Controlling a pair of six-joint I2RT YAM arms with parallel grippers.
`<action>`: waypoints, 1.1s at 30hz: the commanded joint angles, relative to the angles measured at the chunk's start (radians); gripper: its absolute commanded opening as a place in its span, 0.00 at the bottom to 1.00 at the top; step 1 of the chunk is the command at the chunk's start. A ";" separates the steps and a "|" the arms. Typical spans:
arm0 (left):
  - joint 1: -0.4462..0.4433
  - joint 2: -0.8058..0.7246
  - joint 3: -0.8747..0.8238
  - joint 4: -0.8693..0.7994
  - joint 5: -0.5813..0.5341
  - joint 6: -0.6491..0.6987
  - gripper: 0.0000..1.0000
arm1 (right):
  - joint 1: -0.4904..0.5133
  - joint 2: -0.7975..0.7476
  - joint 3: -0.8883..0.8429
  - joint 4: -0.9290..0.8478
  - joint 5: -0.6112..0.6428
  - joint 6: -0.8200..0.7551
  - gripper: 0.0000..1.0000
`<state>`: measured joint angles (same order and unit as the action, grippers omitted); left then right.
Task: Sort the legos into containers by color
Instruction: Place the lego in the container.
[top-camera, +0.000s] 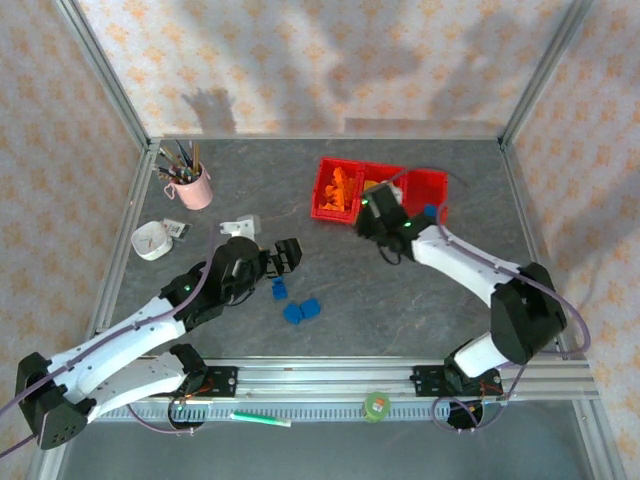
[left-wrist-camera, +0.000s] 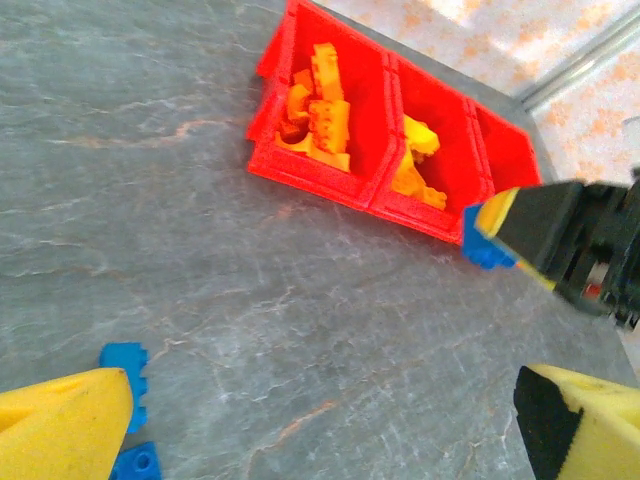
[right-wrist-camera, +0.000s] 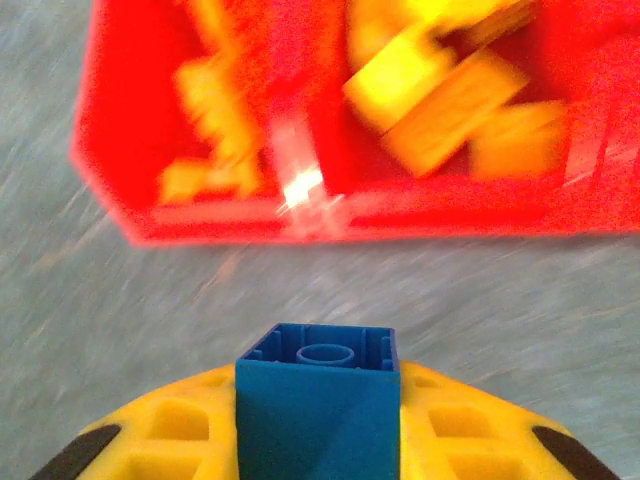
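From above: finds the left gripper (top-camera: 287, 256) spread and empty near three loose blue bricks (top-camera: 300, 309) on the grey table (top-camera: 400, 300), and the right gripper (top-camera: 378, 207) just before the red bins (top-camera: 425, 183).

From the left wrist: shows yellow fingers (left-wrist-camera: 60, 425) wide apart, orange bricks (left-wrist-camera: 318, 110) in the left bin, yellow bricks (left-wrist-camera: 412, 165) in the middle.

From the right wrist: shows a blue brick (right-wrist-camera: 318, 385) clamped between the pads, short of the bins.

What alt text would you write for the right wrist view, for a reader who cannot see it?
The right hand holds a blue brick between its yellow fingers. Ahead, blurred, red bins on a grey table hold orange bricks and yellow bricks.
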<state>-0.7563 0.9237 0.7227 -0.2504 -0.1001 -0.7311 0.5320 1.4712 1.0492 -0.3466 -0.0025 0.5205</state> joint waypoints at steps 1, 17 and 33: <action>0.011 0.049 0.043 0.117 0.072 0.050 0.99 | -0.116 -0.058 -0.018 -0.015 0.036 -0.054 0.28; 0.031 0.217 0.102 0.229 0.125 0.061 0.99 | -0.403 0.297 0.239 0.035 -0.027 -0.160 0.33; 0.057 0.196 0.083 0.237 0.144 0.049 0.99 | -0.365 0.206 0.196 0.017 -0.111 -0.173 0.62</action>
<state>-0.7105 1.1393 0.7914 -0.0360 0.0303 -0.6823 0.1398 1.7603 1.2736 -0.3176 -0.1001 0.3538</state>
